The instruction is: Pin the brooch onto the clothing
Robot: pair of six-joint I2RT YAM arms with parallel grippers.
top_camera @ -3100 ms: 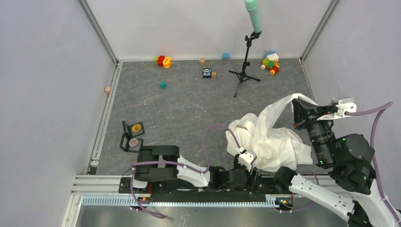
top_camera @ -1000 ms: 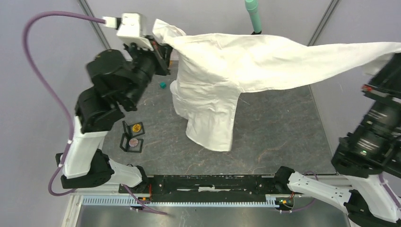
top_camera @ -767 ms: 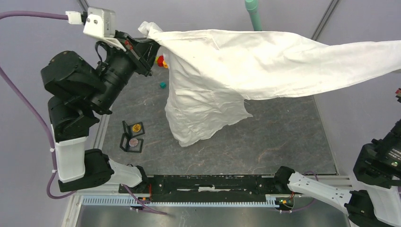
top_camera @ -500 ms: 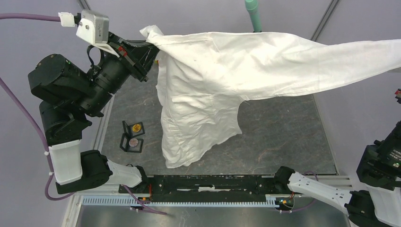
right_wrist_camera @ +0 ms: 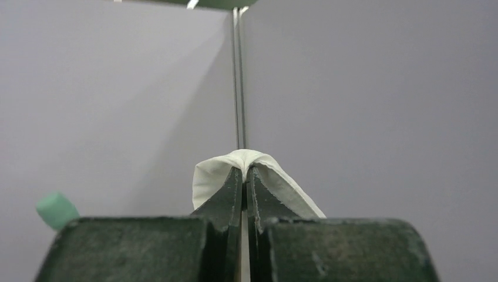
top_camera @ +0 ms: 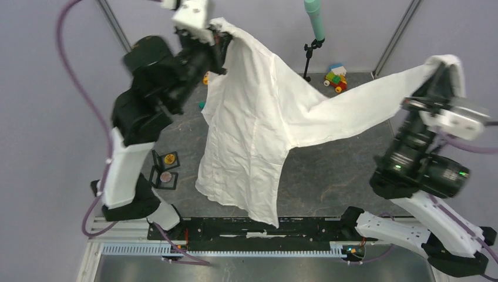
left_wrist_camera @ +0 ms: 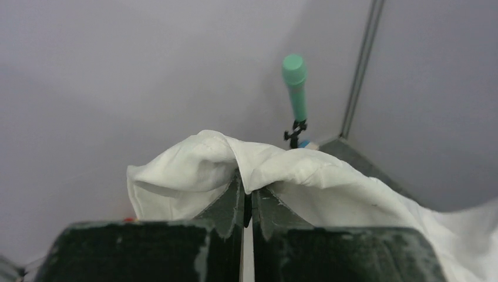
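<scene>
Table (top_camera: 346, 170): grey, scuffed surface, walled by pale panels on three sides.

Shirt (top_camera: 252, 135): white and thin, held in the air between the two arms, well above the table. Its main body hangs from the upper left in a long drape, and the lowest corner hangs in front of the near rail. One sleeve stretches away to the upper right.

Left arm (top_camera: 147, 106): raised high over the left side of the table. The left gripper (left_wrist_camera: 247, 182) has its fingers pressed together on a fold of the shirt, and cloth bunches over both fingertips in the wrist view.

Right arm (top_camera: 420, 170): raised on the right side. The right gripper (right_wrist_camera: 244, 173) is likewise pinched on the shirt, with the sleeve end folded over its fingertips.

Microphone stand (top_camera: 315, 20): upright at the far edge, with a teal head on a black tripod, clear of the shirt.

Toy vehicle (top_camera: 335, 78): made of coloured blocks, sitting on the table near the far right corner, just beside the stand.

Case (top_camera: 165, 170): small, black and open, on the left of the table beside the left arm, well apart from the shirt's hem. It holds two round pieces, one gold and one pinkish. Which of them is the brooch cannot be told.
</scene>
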